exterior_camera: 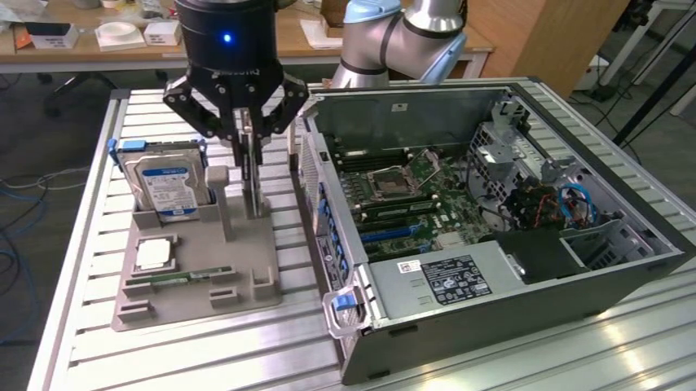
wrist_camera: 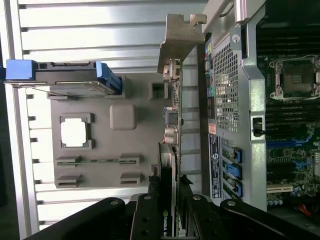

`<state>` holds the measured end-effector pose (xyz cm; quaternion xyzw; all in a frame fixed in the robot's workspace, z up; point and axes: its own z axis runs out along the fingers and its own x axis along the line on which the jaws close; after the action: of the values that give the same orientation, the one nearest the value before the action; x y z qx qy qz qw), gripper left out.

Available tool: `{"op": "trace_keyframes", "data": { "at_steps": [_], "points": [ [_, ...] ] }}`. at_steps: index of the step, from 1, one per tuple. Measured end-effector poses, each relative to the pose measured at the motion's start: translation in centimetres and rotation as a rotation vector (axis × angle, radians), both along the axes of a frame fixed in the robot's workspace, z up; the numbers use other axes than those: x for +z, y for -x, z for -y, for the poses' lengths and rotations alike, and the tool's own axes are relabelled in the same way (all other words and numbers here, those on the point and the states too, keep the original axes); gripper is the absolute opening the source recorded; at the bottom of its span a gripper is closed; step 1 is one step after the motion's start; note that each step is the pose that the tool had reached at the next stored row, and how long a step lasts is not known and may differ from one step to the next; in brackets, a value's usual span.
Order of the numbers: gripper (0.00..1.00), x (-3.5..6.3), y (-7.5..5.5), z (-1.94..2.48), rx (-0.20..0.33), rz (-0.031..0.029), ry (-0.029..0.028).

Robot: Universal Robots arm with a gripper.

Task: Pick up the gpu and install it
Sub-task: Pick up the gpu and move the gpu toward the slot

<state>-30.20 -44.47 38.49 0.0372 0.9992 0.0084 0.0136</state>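
Tabletop (exterior_camera: 77, 326) of slatted metal is seen under a grey holder (exterior_camera: 185, 308), which is taken here as the reference for every place. On the holder's far corner at the exterior view's left, a silver hard drive (exterior_camera: 163, 186) with a blue-white label is stood upright in a blue frame. On the holder nearer the camera than that drive, a square processor chip (exterior_camera: 155, 254) is laid flat in a recess. Just nearer again, a narrow green memory stick (exterior_camera: 179, 278) is laid between small blocks.

Toward the holder's edge at the exterior view's right, the gpu (exterior_camera: 253, 191) is held in the gripper, lifted above the holder. It is seen edge-on as a thin black card. Its lower edge is raised off the holder.

Directly above the holder, the gripper (exterior_camera: 250, 151) is hung straight down over the card. In the wrist view the gripper (wrist_camera: 170, 182) is seen from above with its black fingers (wrist_camera: 148, 212) pressed against both flat sides of the gpu (wrist_camera: 171, 155), so the card is clamped between them. The card's silver bracket (wrist_camera: 180, 35) is shown at its far end.

Just beside the holder, on the exterior view's right, an open computer case (exterior_camera: 609, 277) is laid on its side. Its motherboard (exterior_camera: 425, 204) and its power supply (exterior_camera: 446, 281) are exposed.
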Motion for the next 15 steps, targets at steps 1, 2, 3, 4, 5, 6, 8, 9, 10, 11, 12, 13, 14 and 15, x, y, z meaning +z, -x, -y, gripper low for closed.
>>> {"op": "trace_keyframes", "data": {
  "at_steps": [1, 2, 3, 4, 5, 6, 8, 9, 10, 11, 12, 13, 14, 15],
  "points": [
    [0.26, 0.29, 0.0, 0.0, 0.0, 0.0001, -0.0001],
    [0.26, 0.59, 0.0, 0.0, 0.0, 0.0003, 0.0],
    [0.26, 0.84, 0.0, 0.0, 0.0, 0.0004, 0.0],
    [0.26, 1.09, 0.0, 0.0, 0.0, 0.0005, -0.0001],
    [0.26, 1.33, 0.0, 0.0, 0.0, 0.0007, 0.0],
    [0.26, 1.56, 0.0, 0.0, 0.0, 0.0007, 0.0],
    [0.26, 2.05, 0.0, 0.0, 0.0, 0.0009, 0.0],
    [0.26, 2.24, 0.0, 0.0, 0.0, 0.0009, 0.0],
    [0.26, 2.36, 0.0, 0.0, 0.0, 0.0011, -0.0001],
    [0.26, 2.38, 0.0, 0.0, 0.0, 0.0011, -0.0001],
    [0.26, 2.37, 0.0, 0.0, 0.0, 0.0011, -0.0002],
    [0.26, 2.38, 0.0, 0.0, 0.0, 0.0011, -0.0002],
    [0.26, 2.38, 0.0, 0.0, 0.0, 0.0011, -0.0001],
    [0.26, 2.38, 0.0, 0.0, 0.0, 0.001, -0.0001]
  ]
}}
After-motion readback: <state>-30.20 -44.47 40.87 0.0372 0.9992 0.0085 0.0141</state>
